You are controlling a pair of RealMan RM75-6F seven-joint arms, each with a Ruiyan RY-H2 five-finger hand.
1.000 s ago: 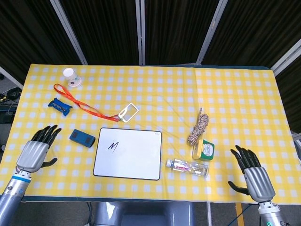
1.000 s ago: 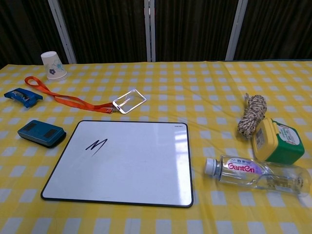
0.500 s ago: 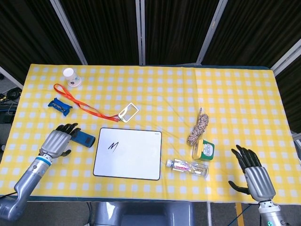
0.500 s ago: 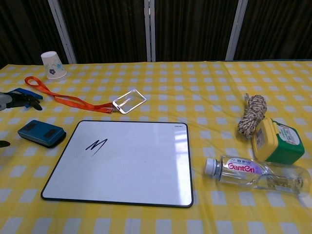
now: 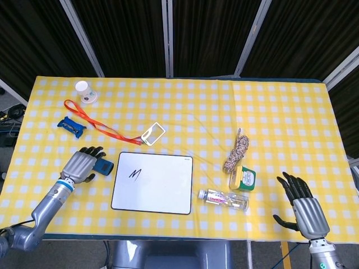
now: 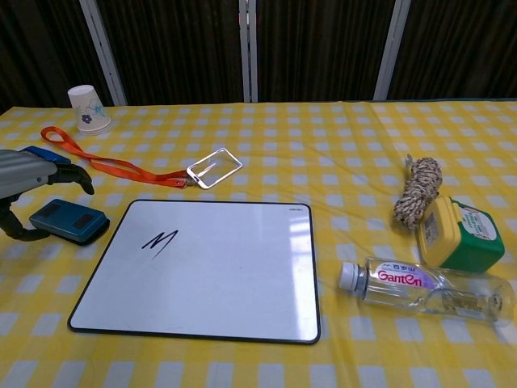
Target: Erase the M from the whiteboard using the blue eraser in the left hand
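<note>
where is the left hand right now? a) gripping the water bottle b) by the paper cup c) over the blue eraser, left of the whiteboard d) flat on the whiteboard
c: the left hand hangs over the blue eraser just left of the whiteboard, fingers apart and not yet gripping it; the M is unerased.

Both views are bright and evenly lit from above, and shadows on the yellow checked tablecloth point(image 5: 269, 112) are faint and short. The whiteboard point(image 6: 210, 267) shows soft glare in the chest view. The backdrop is dark. Focus is sharp; the left hand point(image 6: 24, 182) is cropped at the chest view's edge.
</note>
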